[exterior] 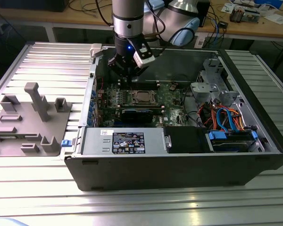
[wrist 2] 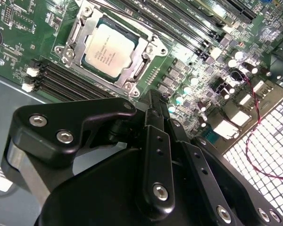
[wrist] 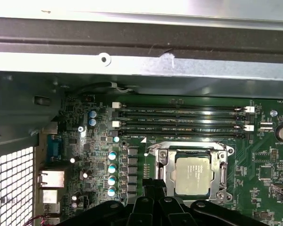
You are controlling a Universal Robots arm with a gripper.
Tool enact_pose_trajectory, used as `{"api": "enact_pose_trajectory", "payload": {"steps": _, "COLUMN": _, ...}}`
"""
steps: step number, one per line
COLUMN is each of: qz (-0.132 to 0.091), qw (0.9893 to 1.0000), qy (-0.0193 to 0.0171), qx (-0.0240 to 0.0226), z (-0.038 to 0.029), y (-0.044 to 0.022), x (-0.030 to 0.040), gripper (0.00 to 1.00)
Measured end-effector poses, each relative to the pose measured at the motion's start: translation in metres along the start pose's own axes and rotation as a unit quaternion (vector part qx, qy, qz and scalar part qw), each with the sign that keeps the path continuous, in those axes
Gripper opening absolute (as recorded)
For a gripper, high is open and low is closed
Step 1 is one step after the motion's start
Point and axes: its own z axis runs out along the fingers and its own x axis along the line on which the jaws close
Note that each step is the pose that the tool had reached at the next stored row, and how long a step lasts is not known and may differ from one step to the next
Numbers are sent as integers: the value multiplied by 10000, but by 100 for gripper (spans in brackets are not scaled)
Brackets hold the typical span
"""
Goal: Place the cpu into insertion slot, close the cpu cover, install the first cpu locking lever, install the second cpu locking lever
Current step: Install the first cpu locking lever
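The cpu (wrist: 192, 175) (wrist 2: 108, 44) lies flat in the insertion slot (wrist 2: 66, 52) on the green board, its silvery top facing up. The cpu cover (wrist: 186, 148) sits down flat around it as a silver frame. In the exterior view the cpu (exterior: 142, 97) is at the middle of the open case. My gripper (exterior: 126, 80) hangs just above the board, beside the socket toward the exterior view's left and back. Its black fingers (wrist 2: 153, 96) (wrist: 153, 184) are shut together with nothing between them, a short way off the cover's edge.
Long black memory slots (wrist: 179, 117) run beside the socket. The case wall (wrist: 132, 61) stands close behind. A power supply (exterior: 122, 141) and a drive cage with blue and orange cables (exterior: 226, 117) fill the case's front and right. A grey fixture tray (exterior: 28, 117) lies outside, left.
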Motion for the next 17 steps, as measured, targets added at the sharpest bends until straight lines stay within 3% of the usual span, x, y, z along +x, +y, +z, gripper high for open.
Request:
{"api": "enact_pose_trajectory", "payload": {"steps": 8, "qz": 0, "qw": 10000, "qy": 0, "qx": 0, "z": -4, "y": 3, "x": 96, "gripper": 11}}
{"api": "enact_pose_trajectory", "payload": {"steps": 17, "qz": 0, "qw": 10000, "qy": 0, "qx": 0, "z": -6, "y": 4, "x": 145, "gripper": 11}}
